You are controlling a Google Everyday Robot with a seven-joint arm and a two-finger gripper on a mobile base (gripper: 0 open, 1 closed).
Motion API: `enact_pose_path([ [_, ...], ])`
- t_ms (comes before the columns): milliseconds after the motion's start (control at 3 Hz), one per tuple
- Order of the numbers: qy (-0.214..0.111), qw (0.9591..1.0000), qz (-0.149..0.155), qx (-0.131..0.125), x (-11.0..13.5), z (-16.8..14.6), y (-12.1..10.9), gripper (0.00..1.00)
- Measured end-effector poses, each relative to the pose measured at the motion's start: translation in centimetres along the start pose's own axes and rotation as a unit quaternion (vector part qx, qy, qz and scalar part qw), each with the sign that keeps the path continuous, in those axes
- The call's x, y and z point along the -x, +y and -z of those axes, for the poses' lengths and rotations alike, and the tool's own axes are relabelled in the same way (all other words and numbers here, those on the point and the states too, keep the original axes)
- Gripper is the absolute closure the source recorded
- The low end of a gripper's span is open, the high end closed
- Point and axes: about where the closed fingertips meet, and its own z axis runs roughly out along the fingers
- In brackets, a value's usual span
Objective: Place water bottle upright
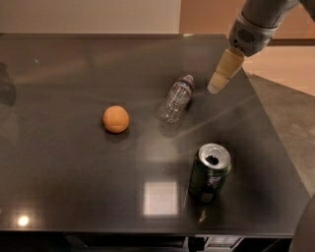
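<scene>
The arm (263, 15) comes in from the upper right corner of the view, its grey wrist tilted so that the pale pincer (215, 88) slants down and to the left. The pincer's tip sits over the far right part of the dark glossy desk (74, 69), not far from the desk's right edge. It holds nothing. From this angle it reads as a single cream shape, so I cannot tell whether it is wide or narrow. It seems to hang well above the surface rather than touch it.

The water bottle (175, 100) lies on its side on the desk, just to the left of the pincer's tip and a little nearer the front edge. They are close but apart. The bottle's long axis runs on a diagonal. The white cap points to the far right, toward the pincer, and the clear ribbed base points to the near left, away from it. The cap is the part closest to the pincer.

Beyond the bottle, farther to the pincer's left, an orange (116, 119) rests on the desk, well apart from the pincer. A green can (210, 172) stands upright with its top opened, well apart from the pincer toward the desk's front edge.
</scene>
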Motion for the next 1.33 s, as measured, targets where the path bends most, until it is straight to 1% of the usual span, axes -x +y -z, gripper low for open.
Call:
enact_pose_path([
  [333,0.003,0.9986,-0.053,0.001,2.2,-2.0,-0.9,0.00],
  [667,0.007,0.9939,-0.110,-0.004,4.3,-3.8,-1.4,0.00],
  [1000,0.010,0.9886,-0.149,-0.021,6.8,-4.8,-1.2,0.00],
  [1333,0.016,0.9815,-0.186,-0.042,8.2,-5.5,-1.1,0.00],
])
